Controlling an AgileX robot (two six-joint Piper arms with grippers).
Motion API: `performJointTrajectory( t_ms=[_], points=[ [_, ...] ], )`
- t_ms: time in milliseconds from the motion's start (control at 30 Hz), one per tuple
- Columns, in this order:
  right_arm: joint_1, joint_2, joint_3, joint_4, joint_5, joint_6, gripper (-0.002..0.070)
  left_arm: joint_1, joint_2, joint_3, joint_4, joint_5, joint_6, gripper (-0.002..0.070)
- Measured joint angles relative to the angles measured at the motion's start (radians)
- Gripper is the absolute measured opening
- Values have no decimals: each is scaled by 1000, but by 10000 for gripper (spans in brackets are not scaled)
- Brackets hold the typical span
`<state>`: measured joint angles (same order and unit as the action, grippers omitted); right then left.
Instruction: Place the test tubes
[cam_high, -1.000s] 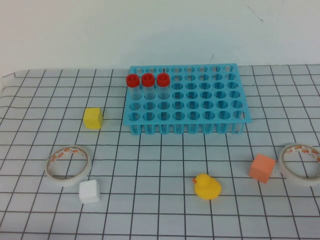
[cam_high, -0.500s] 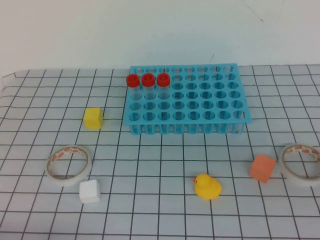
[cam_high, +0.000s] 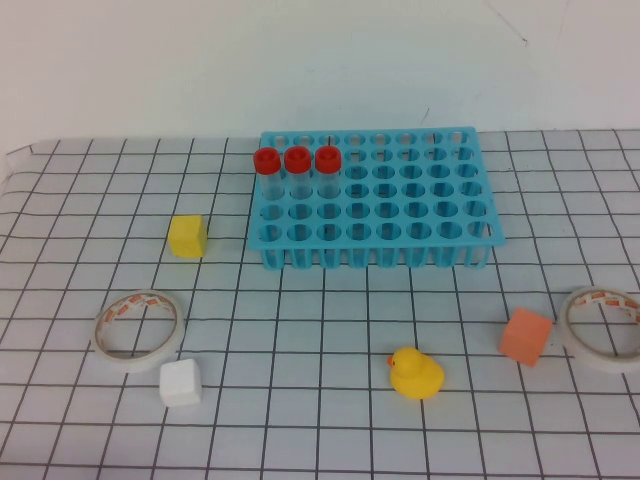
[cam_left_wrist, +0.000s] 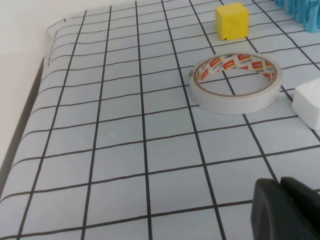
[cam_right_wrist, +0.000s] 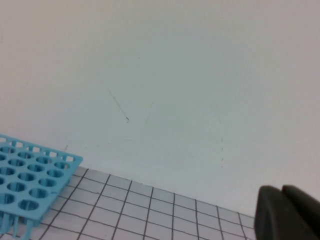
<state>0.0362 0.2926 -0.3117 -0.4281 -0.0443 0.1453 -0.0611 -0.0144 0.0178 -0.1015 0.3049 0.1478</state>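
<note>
Test tubes (cam_high: 298, 185) in the rack (cam_high: 400, 232) looked light and breakable, best pinched under the caps (cam_high: 297, 158). Your left gripper (cam_left_wrist: 281, 207) and right gripper (cam_right_wrist: 282, 212) hung away from the rack, fingers together.

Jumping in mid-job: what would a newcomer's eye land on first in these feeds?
The blue rack at the table's far middle, with three red-capped test tubes standing side by side near its far-left corner. Next, the yellow duck at the near centre. The left gripper is shut, low over the table near the left tape roll; the right gripper is shut, raised, facing the back wall.
</note>
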Motion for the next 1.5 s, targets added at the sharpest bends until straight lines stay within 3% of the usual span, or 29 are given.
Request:
performJointTrajectory(
  t_ms=[200, 267, 567, 833, 1500],
  points=[
    [7, -105, 35, 265, 54, -328, -1, 0, 0, 0, 0, 0, 0, -1],
    [7, -133, 82, 281, 54, -346, -1, 0, 0, 0, 0, 0, 0, -1],
    [-71, -294, 331, 384, 135, -363, -1, 0, 0, 0, 0, 0, 0, -1],
    [-89, -305, 336, 396, 361, -323, -1, 0, 0, 0, 2, 2, 0, -1],
    [-89, -305, 334, 380, 377, -198, -1, 0, 0, 0, 2, 5, 0, -1]
  ],
)
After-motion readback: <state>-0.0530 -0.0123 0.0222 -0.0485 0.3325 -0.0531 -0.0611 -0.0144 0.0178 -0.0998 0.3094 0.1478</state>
